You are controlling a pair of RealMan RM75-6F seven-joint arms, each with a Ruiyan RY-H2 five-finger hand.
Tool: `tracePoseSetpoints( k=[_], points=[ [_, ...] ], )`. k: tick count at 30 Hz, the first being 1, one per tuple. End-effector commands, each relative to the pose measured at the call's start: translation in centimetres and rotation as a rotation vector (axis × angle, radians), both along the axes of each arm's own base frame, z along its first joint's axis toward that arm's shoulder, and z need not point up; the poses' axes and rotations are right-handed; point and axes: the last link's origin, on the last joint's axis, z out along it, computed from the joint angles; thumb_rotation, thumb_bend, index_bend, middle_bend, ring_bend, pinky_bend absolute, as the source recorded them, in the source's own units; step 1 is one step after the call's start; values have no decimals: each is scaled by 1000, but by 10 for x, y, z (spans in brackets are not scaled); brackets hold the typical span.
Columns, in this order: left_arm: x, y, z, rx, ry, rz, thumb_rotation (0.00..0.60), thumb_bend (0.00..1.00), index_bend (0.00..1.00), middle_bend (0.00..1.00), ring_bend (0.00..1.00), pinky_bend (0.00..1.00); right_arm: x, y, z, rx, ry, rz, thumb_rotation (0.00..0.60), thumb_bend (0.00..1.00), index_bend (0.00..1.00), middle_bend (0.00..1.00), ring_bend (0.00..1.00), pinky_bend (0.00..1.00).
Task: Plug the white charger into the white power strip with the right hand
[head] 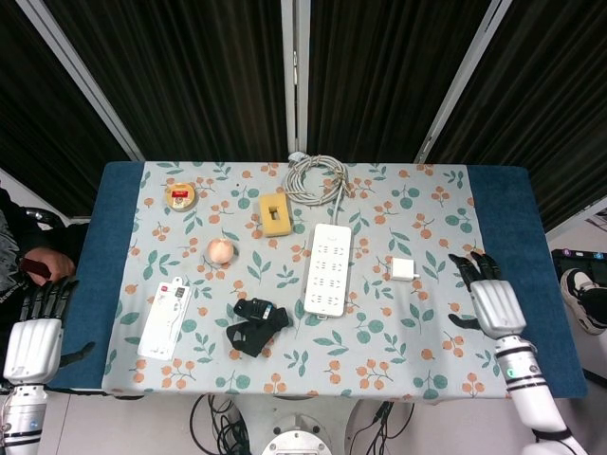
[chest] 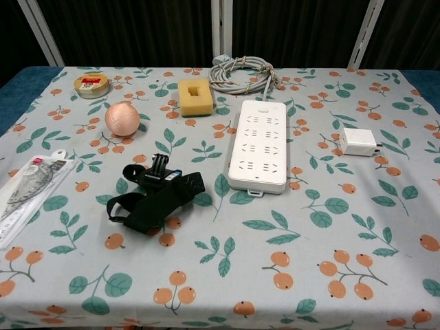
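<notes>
Step in hand: approach phase, charger not yet grasped.

Right robot hand (head: 493,303): over tabletop (head: 379,360) right portion, near white charger (head: 404,269), apart from it; fingers spread, holding nothing. Not seen in chest view.

Left robot hand (head: 33,327): off tabletop left edge, fingers apart, idle.

White charger: small white block with rounded edges, lying flat, just right of white power strip (head: 327,268), not touching.

Power strip: long, sockets up, all free; cable coiled at far end.

Next move, judged: reach charger, pinch its body, orient prongs down toward socket.
</notes>
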Motion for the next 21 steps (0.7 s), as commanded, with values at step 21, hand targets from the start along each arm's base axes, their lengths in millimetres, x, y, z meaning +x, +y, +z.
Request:
tracePoseSetpoints(
  k=[21],
  points=[
    [-6, 1, 0, 1, -4, 25, 600, 0, 94, 34, 0, 0, 13, -70, -74, 100, 80, -39, 600, 26, 281, 125, 0, 0]
  ],
)
